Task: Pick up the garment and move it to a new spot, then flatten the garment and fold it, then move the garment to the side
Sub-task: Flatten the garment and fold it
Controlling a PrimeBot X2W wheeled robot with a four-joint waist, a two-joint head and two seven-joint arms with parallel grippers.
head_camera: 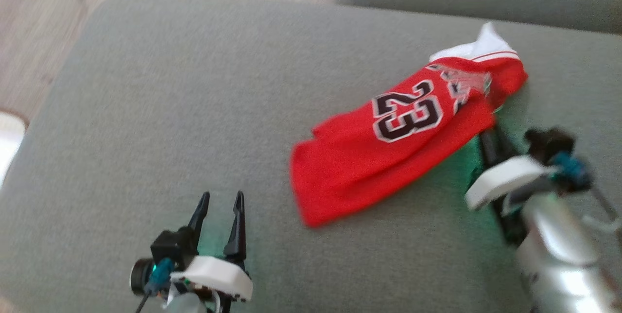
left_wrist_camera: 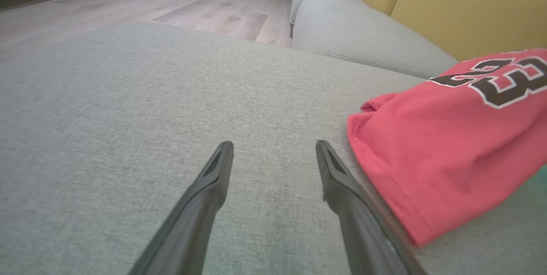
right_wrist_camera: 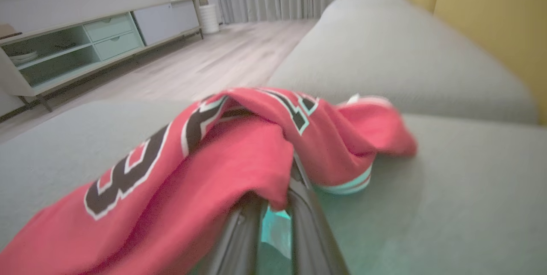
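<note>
R gripper [right_wrist_camera: 275,213], fingers nearly together, is pinching garment [head_camera: 388,157] at its 3 o'clock edge, long axis running 8–2 o'clock; L gripper [head_camera: 221,201] is gaping empty at 8.

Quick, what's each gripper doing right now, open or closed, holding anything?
Left gripper: open, holding nothing, above the cushion.
Right gripper: closed on the red jersey at its edge, tips hidden under cloth.
</note>
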